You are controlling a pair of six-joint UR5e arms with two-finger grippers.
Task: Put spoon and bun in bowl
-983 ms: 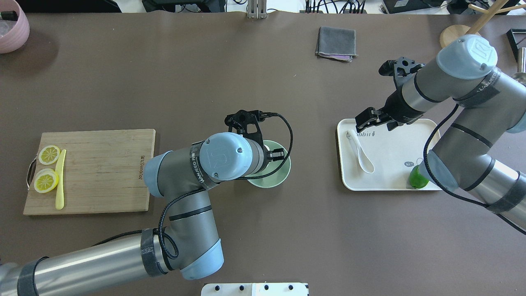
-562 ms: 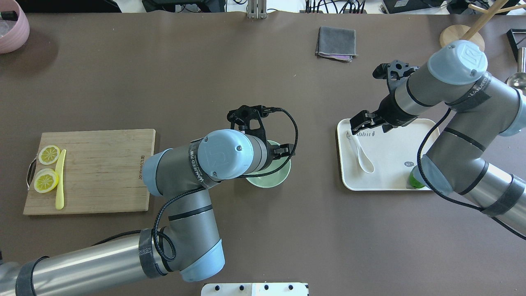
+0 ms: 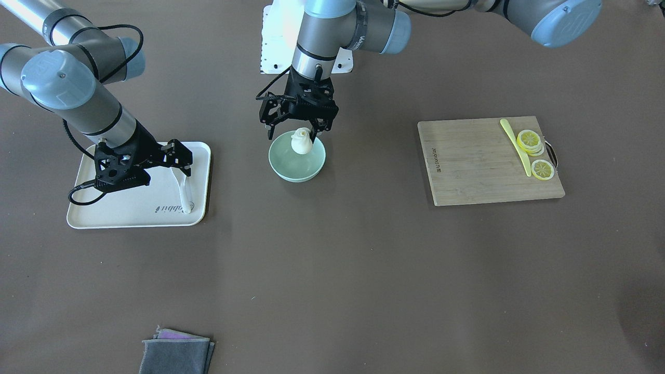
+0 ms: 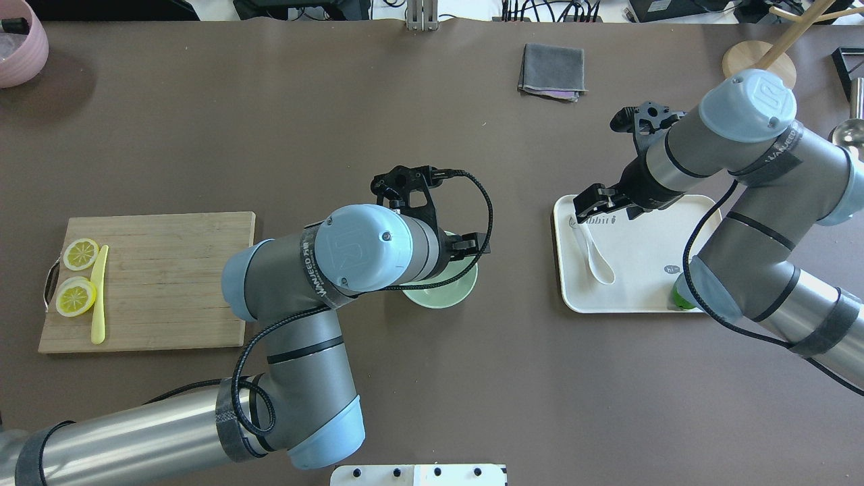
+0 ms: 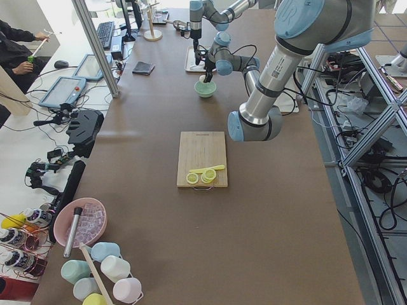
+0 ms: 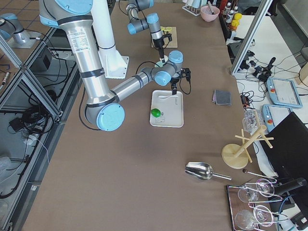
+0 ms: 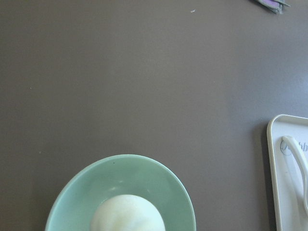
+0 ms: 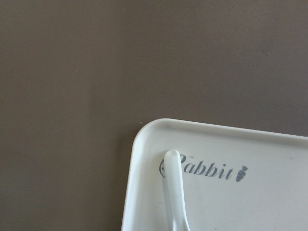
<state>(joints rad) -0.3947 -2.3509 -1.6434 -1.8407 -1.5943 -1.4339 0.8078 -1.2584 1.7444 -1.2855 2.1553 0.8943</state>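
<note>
Cutting board [image 4: 148, 283] noted well to the left of the bowl [image 4: 442, 295]. Lemon slices [image 4: 75, 297] and a yellow knife [image 4: 99, 297] are seen at the board's end farthest from the bowl. The bun [image 3: 301, 143] is still above the bowl. The left gripper [image 3: 293, 134] is positioned directly above the bowl, fingers spread wide to either side of the bun, nothing gripped. A white tray [image 4: 641, 250] is recorded to the right of the bowl, well apart. The spoon [image 4: 592, 251] lies flat along the tray side nearest the bowl. The right gripper [image 3: 179, 156] is poised over the spoon, jaws parted and empty.
</note>
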